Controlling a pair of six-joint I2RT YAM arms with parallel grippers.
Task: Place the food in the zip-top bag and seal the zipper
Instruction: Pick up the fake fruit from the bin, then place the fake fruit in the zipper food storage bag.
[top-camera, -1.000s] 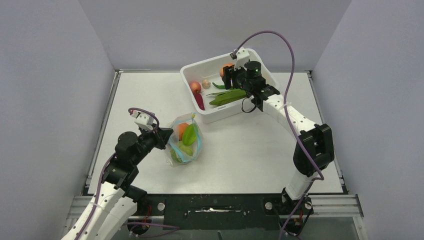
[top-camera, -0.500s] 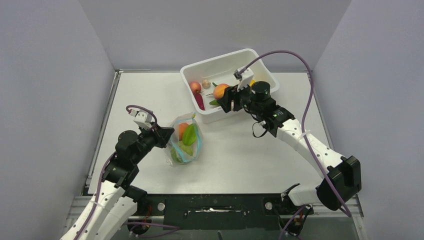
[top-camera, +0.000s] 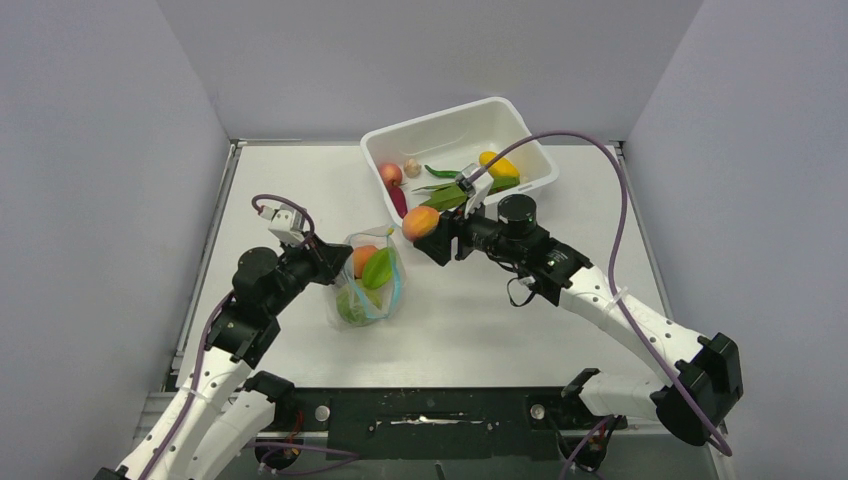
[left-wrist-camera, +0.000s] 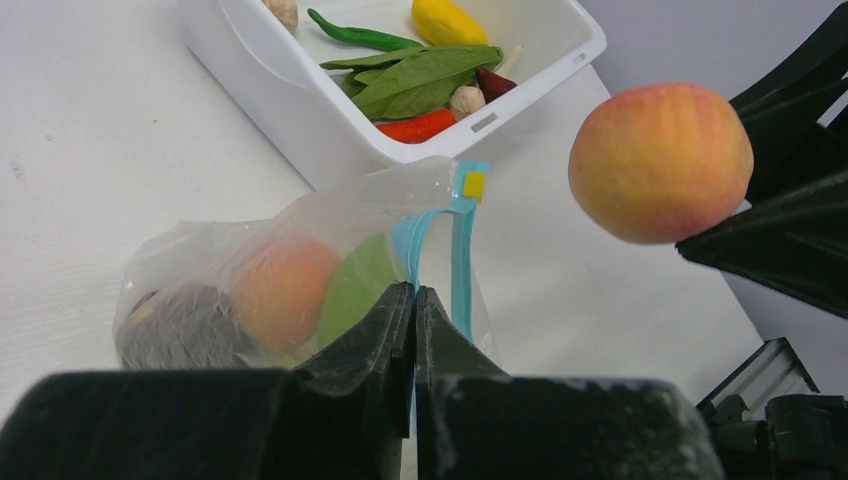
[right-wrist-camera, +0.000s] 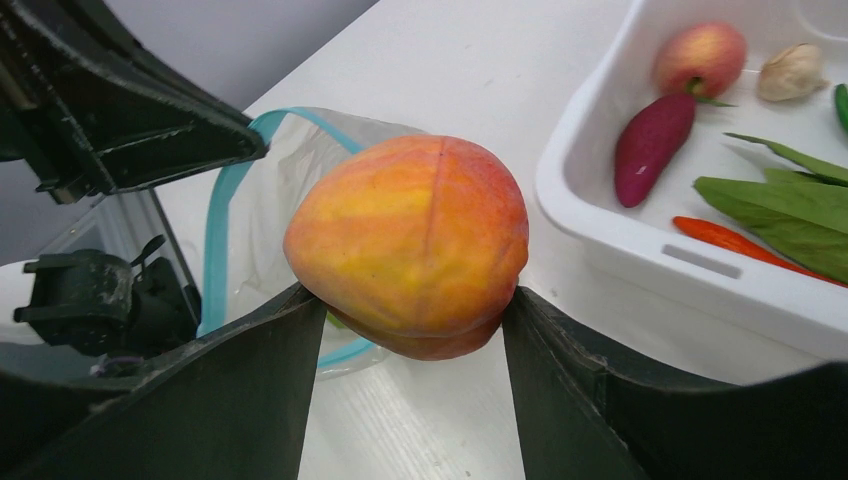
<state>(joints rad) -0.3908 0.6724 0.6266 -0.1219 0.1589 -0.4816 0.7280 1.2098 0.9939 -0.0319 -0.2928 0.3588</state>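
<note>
Left half of table, nearer the front edge: left gripper (top-camera: 322, 262), fingers pinched together on the rim of the zip-top bag (top-camera: 360, 300), holding its mouth up. The zipper (left-wrist-camera: 462, 250) gapes. An orange fruit (top-camera: 364, 258) and a green piece (top-camera: 379, 268) lie inside. Mid-table: right gripper (top-camera: 432, 236), fingers clamped either side of a peach (top-camera: 420, 222), off the table just right of the bag mouth. Far edge: white tub (top-camera: 532, 150) with green leaves (top-camera: 450, 195), a yellow fruit (top-camera: 497, 165) and a purple root (top-camera: 398, 203).

No writing, number or brand can be read in any view. The white tub (left-wrist-camera: 300, 110) has a grey slot in its rim, but no legible print. The yellow tab (left-wrist-camera: 473, 185) on the zipper (left-wrist-camera: 462, 270) shows no legible mark.
</note>
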